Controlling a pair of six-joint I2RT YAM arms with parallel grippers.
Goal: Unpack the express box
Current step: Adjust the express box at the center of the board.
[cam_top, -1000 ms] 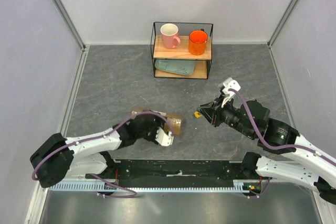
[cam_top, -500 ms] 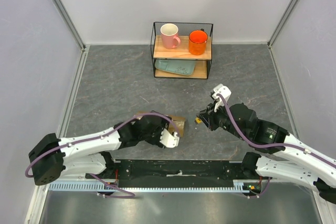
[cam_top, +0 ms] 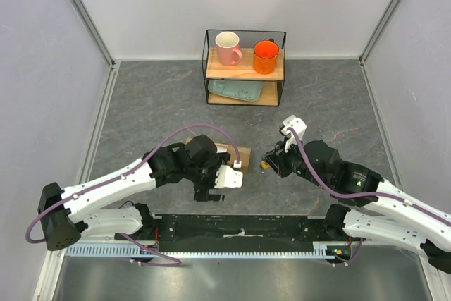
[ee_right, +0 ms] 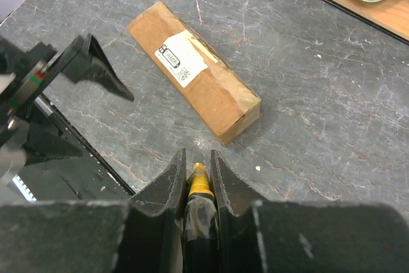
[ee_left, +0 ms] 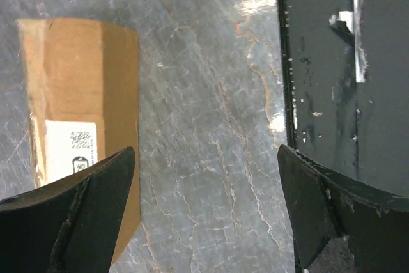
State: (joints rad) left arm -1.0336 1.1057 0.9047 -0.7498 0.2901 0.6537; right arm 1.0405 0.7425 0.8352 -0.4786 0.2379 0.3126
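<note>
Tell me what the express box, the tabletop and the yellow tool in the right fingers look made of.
Express box: matte brown cardboard, creased at the corners, with a white paper label. Tabletop: grey stone-look surface with pale veins and slight sheen; real stone or printed laminate, cannot tell. Yellow tool: smooth yellow tip, likely plastic; the rest is hidden between the right fingers.

The box [ee_right: 223, 101] is carrying a white label [ee_right: 182, 59]; its black print is showing too small to read.
</note>
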